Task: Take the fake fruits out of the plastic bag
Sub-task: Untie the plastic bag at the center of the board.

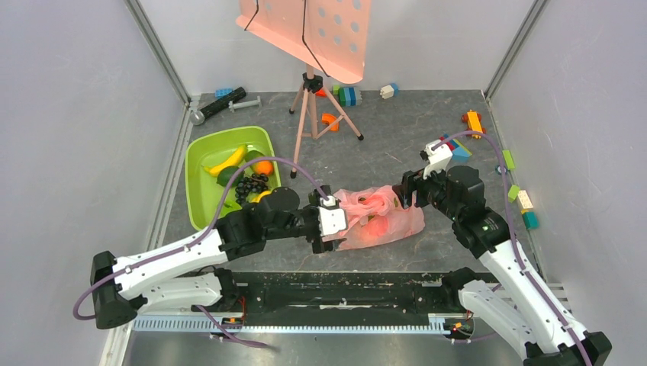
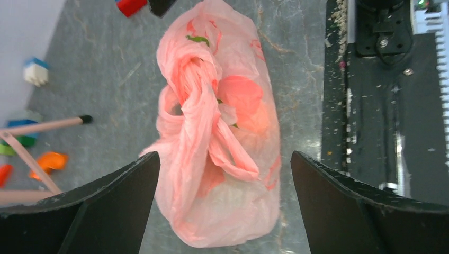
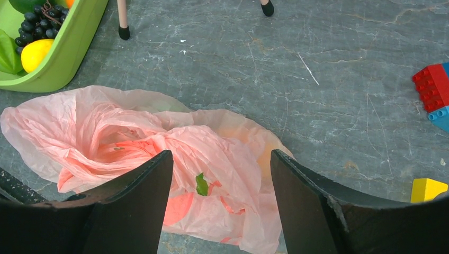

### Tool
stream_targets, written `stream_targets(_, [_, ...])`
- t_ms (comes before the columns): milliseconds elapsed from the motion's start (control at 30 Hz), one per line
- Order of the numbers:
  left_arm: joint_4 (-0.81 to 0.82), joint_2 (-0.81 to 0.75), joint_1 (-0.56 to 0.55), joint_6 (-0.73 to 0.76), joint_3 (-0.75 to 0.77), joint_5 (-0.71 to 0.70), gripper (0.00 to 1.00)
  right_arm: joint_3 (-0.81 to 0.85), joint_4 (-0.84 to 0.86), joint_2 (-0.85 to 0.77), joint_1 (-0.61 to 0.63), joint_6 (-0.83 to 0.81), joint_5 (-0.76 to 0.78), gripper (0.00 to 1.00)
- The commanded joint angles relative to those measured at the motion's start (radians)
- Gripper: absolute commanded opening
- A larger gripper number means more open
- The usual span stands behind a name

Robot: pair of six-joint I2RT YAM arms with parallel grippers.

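The pink plastic bag (image 1: 379,219) lies crumpled on the grey table between my two arms, its handles twisted together (image 2: 193,79). An orange-tinted lump (image 2: 258,119) shows through the film; I cannot tell what fruit it is. My left gripper (image 1: 329,223) is open wide at the bag's left end, with the bag (image 2: 217,201) lying below its fingers. My right gripper (image 1: 403,195) is open over the bag's right end (image 3: 212,159) and grips nothing. Fake fruits lie in the green tray (image 1: 204,206): a banana (image 1: 227,161), an orange (image 1: 263,167) and dark grapes (image 1: 249,187).
A pink perforated panel (image 1: 320,30) on a tripod (image 1: 309,107) stands at the back centre. Toy blocks lie at the back (image 1: 347,95) and along the right wall (image 1: 523,200). A black tool (image 1: 225,101) lies at the back left. Red and blue bricks (image 3: 433,87) sit right of the bag.
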Motion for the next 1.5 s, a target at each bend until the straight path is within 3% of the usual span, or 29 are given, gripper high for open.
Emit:
stream_targets(0, [0.116, 0.018, -0.005, 0.256, 0.000, 0.029, 1.00, 0.009, 0.009, -0.019, -0.003, -0.015, -0.016, 0.71])
stream_targets(167, [0.127, 0.122, -0.005, 0.345, 0.037, 0.010, 0.95, -0.005, 0.004, -0.031, -0.003, -0.017, -0.029, 0.71])
stream_targets(433, [0.123, 0.237, -0.006, 0.364, 0.088, 0.010, 0.90, -0.003, -0.019, -0.038, -0.003, -0.032, -0.031, 0.71])
stream_targets(667, [0.118, 0.294, -0.003, 0.378, 0.126, -0.101, 0.69, -0.007, -0.018, -0.035, -0.002, -0.030, -0.043, 0.71])
stream_targets(1000, [0.089, 0.318, -0.004, 0.394, 0.110, -0.144, 0.63, -0.013, 0.004, -0.034, -0.003, -0.041, -0.103, 0.71])
stream_targets(1167, [0.064, 0.333, -0.004, 0.383, 0.123, -0.161, 0.41, -0.041, 0.038, -0.038, -0.003, -0.046, -0.139, 0.74])
stream_targets(1300, [0.044, 0.335, -0.004, 0.374, 0.127, -0.157, 0.04, -0.077, 0.090, -0.008, -0.003, -0.092, -0.222, 0.78])
stream_targets(1467, [0.053, 0.298, -0.005, 0.384, 0.089, -0.101, 0.02, -0.040, 0.105, 0.064, -0.003, -0.116, -0.293, 0.76])
